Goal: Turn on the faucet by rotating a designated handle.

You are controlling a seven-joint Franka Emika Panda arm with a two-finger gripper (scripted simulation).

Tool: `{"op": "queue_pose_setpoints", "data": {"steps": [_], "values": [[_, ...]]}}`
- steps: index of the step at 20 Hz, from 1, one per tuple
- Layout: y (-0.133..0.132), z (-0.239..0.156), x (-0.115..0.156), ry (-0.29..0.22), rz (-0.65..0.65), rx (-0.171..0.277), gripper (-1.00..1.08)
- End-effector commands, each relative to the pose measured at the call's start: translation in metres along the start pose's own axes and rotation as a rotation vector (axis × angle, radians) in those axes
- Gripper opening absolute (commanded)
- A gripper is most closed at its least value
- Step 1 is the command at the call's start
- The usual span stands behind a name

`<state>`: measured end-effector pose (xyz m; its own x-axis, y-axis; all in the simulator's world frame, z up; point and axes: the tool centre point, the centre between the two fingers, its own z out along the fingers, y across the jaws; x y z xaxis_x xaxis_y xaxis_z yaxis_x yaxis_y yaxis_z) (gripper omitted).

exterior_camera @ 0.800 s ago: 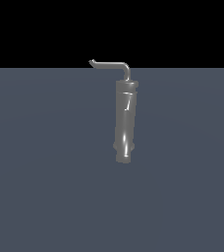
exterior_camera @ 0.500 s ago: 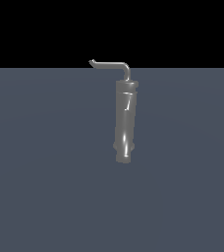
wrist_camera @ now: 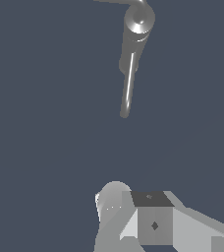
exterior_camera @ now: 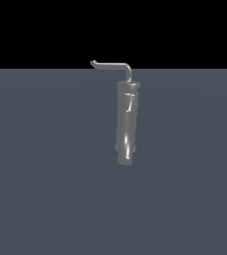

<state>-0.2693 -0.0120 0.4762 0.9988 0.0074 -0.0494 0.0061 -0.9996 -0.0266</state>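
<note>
Claw [wrist_camera: 133,216] (whether open or closed, I cannot tell) hangs well apart from faucet [exterior_camera: 126,122]; approach underway, next reach handle [exterior_camera: 110,65] at twelve o'clock.

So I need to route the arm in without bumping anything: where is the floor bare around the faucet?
Bare grey floor lies on both sides of the faucet and in front of its base. Only the handle, reaching to the exterior view's left at its top, crowds.

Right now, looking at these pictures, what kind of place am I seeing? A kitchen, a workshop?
Neither, most likely: it looks like a bare computer-simulated test scene. A lone metal faucet with a thin handle stands on a flat grey floor under black emptiness, and a white gripper shows in the wrist view.
</note>
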Motion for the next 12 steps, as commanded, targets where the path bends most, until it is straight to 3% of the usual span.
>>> {"op": "queue_pose_setpoints", "data": {"steps": [1,12], "values": [[0.000,0.000,0.002,0.000,0.008,0.002,-1.00],[-0.002,0.001,0.031,-0.002,0.137,0.031,-1.00]]}}
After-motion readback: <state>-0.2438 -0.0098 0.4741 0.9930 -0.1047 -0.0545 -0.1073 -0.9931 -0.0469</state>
